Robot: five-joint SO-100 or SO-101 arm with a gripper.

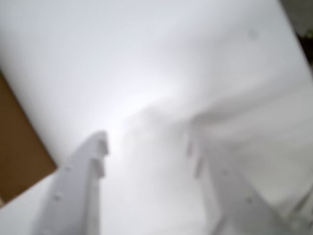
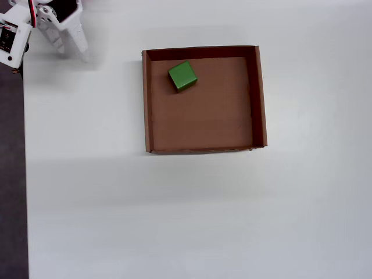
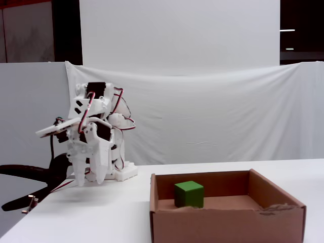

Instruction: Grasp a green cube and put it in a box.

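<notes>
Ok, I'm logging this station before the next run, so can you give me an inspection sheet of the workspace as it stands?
Surface: white table, bare apart from the box and the arm.
Job's things: green cube sits on the floor of the box, near its top-left corner in the overhead view, clear of the walls.
Clutter: nothing seen.
Grippers: gripper hangs with its jaws open and empty, pointing down beside the arm's base, well away from the box.
Cables: red, black and white wires loop over the arm's joints, off the table.
Surroundings: white cloth backdrop behind the table; dark floor past the table edge.
</notes>
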